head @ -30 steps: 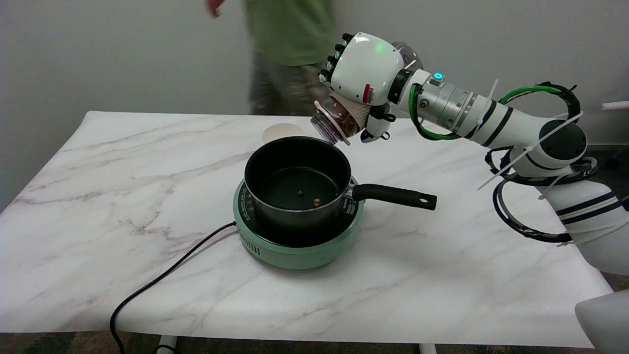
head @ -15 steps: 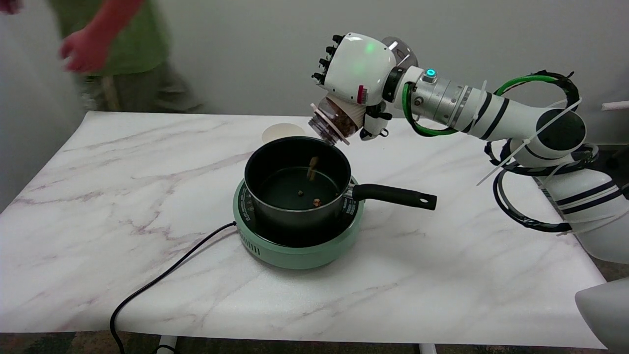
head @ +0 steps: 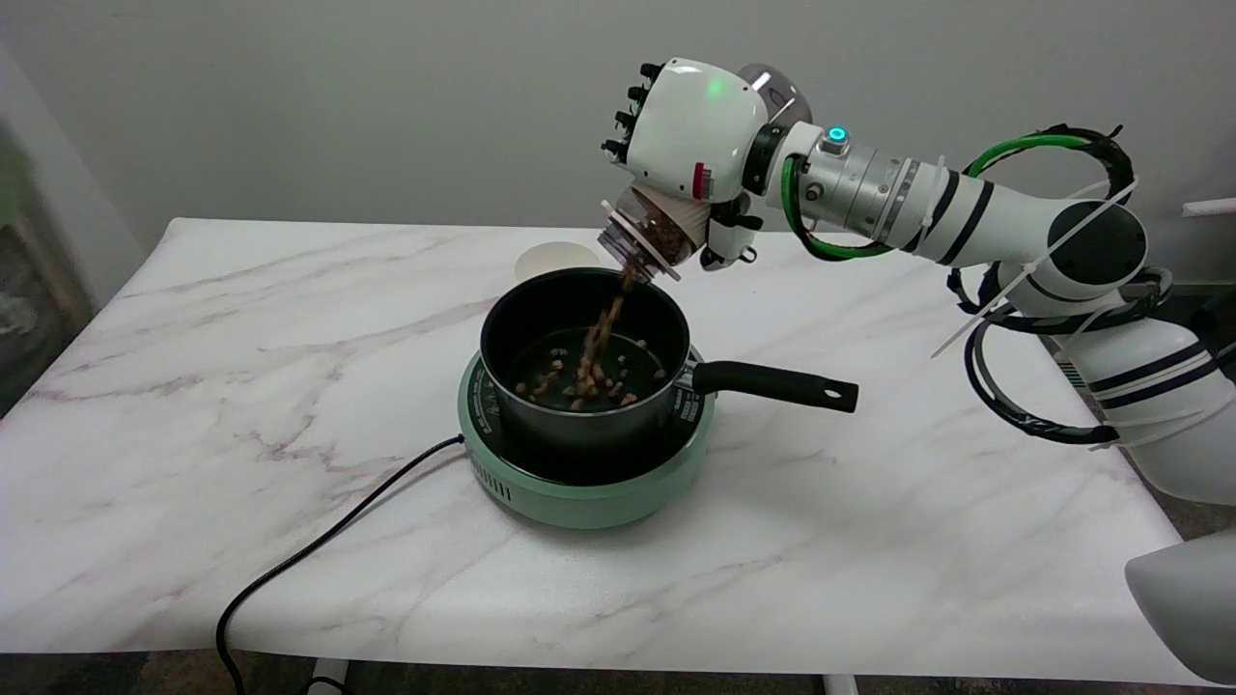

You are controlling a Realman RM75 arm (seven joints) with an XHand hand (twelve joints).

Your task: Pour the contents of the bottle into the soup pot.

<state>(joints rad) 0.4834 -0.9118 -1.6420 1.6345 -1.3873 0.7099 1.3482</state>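
Observation:
My right hand [head: 688,130] grips a clear bottle [head: 649,232] with brown bits inside, held above the far right rim of the pot. The bottle is tipped mouth-down toward the left. A stream of brown pieces [head: 606,323] falls from its mouth into the black soup pot [head: 582,357]. Several pieces lie scattered on the pot's bottom. The pot stands on a mint-green cooker [head: 587,473] at the table's middle, with its black handle [head: 775,384] pointing right.
A round white lid [head: 554,261] lies flat on the marble table [head: 193,386] just behind the pot. The cooker's black cord [head: 319,550] runs off the front left edge. My right arm [head: 1014,232] stretches in from the right.
The bottle has tipped further and moved slightly left and up. A steady stream now pours, and many pieces have landed in the pot. The person behind the table has moved to the left edge of the view.

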